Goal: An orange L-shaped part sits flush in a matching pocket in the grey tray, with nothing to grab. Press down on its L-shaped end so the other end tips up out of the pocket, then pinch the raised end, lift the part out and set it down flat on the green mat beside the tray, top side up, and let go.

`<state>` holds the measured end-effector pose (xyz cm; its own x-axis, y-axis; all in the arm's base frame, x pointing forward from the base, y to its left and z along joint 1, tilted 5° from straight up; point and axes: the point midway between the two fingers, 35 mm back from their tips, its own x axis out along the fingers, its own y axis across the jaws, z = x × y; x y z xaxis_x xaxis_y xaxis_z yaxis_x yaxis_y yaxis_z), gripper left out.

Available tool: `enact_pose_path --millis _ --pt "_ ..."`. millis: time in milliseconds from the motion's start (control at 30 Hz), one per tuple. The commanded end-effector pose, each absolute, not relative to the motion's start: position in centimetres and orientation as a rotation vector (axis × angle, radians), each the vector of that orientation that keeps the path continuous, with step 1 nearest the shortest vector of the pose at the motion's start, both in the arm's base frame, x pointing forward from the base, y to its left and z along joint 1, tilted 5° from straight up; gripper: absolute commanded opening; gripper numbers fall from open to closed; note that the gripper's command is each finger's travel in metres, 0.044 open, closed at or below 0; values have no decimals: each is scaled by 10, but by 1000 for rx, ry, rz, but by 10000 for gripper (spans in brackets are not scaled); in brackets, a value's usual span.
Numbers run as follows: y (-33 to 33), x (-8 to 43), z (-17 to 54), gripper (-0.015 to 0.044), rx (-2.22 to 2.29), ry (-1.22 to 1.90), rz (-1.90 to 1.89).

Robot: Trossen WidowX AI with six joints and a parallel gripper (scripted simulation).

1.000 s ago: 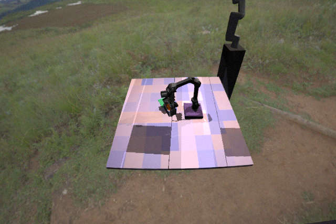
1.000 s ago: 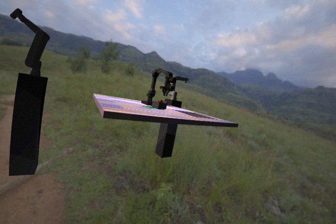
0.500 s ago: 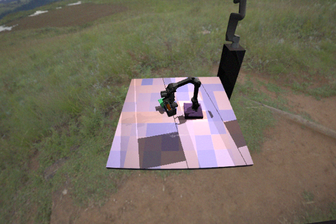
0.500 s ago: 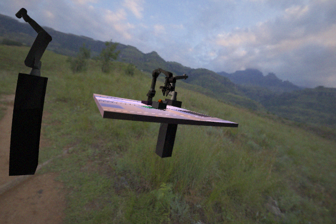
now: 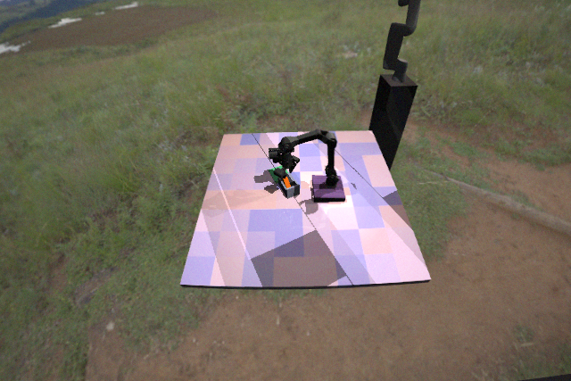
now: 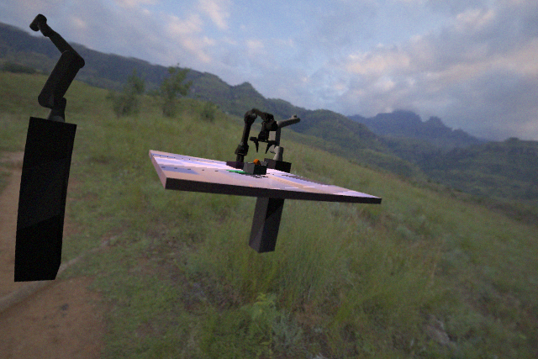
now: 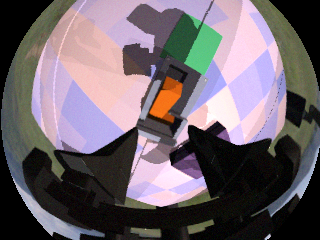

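The orange part (image 5: pixel 287 181) (image 6: pixel 256 161) (image 7: pixel 164 104) is in the grey tray (image 5: pixel 291 192) (image 6: pixel 255 169) (image 7: pixel 196 96). It sits tilted, with one end showing above the rim in the exterior view. In the wrist view a dark stretch of pocket shows at the mat side of the part. The green mat (image 6: pixel 235 171) (image 7: pixel 206 46) lies against the tray's far end in the wrist view, partly in shadow. My gripper (image 5: pixel 293 166) (image 6: pixel 261 151) (image 7: pixel 163 130) is open and empty, above the tray, with its fingers touching nothing.
The arm's purple base (image 5: pixel 327 188) (image 7: pixel 189 164) stands beside the tray on the patterned table (image 5: pixel 294 247) (image 6: pixel 195 172). A second arm on a dark pedestal (image 5: pixel 392 113) (image 6: pixel 45 198) stands off the table. Shadows of the arm fall near the tray and mat.
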<state>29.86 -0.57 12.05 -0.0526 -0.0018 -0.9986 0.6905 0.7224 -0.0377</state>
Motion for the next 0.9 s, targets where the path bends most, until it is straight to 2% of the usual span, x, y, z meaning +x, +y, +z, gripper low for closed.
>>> enact_pose_path --millis 0,867 --pt "-31 310 121 280 923 1392 -991" --pt "-31 308 78 280 923 1392 -991"
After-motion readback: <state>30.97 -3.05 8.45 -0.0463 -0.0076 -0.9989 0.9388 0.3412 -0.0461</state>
